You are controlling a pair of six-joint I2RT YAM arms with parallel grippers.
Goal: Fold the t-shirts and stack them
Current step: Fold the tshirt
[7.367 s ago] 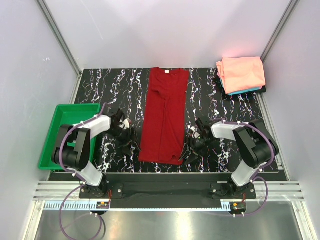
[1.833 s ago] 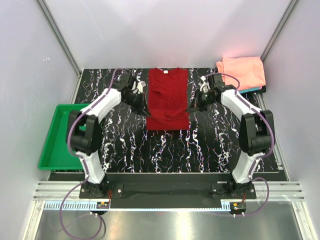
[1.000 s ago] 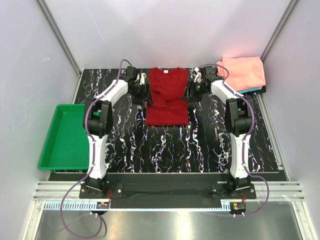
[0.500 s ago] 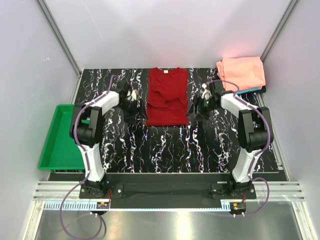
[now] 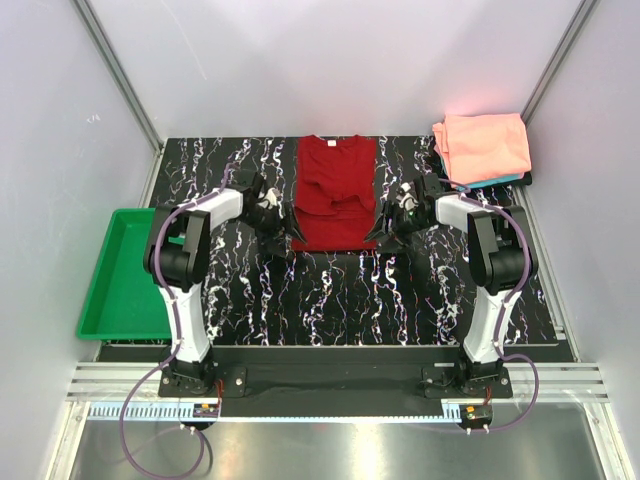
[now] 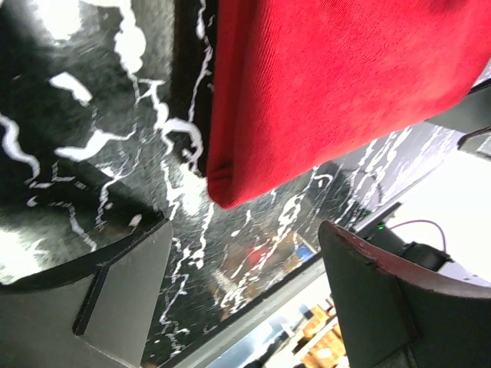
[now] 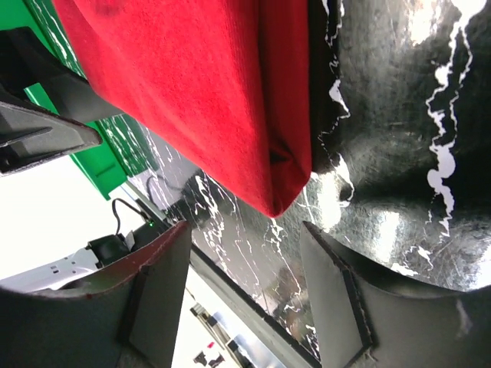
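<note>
item 1: dark red t-shirt [image 5: 335,195], partly folded, flat at the far middle of the surface [image 5: 330,290].
item 2: left claw [image 6: 244,226], released, jaws spread either side of the shirt's near left corner and low over the surface, probably placed to pinch that corner for another fold.
item 3: right claw [image 7: 245,224], released, mirrored at the near right corner.
item 4: salmon-pink t-shirt [image 5: 482,145], folded, lying on a teal t-shirt [image 5: 505,181] in the far right corner; likely the stack the red one will join.
</note>
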